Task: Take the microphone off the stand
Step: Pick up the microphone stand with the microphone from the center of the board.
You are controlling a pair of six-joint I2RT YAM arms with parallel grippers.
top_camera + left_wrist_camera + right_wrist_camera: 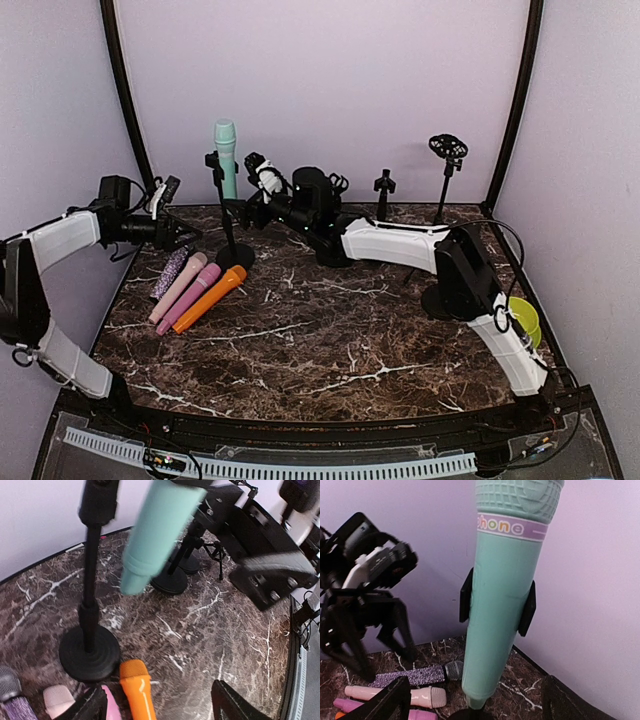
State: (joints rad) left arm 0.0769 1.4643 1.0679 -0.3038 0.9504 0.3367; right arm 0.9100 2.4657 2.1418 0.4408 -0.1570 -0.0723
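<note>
A teal microphone (225, 152) stands upright in the black clip (527, 607) of a stand (222, 215) at the back left. In the right wrist view the microphone (505, 590) fills the centre. My right gripper (475, 707) is open, one finger on each side of the microphone's lower end and not touching it. Seen from above, the right gripper (250, 208) sits just right of the stand. My left gripper (172, 235) is left of the stand. It is open (160, 712) and holds nothing, well above the table by the stand's round base (89, 652).
Several microphones lie left of the base: purple glitter (172, 270), pale pink (180, 285), pink (195, 295), orange (212, 297). The orange one (136, 685) lies between my left fingers, below them. Two empty stands (384, 190) (447, 150) are at the back right, a yellow-green cup (525, 320) at the right edge.
</note>
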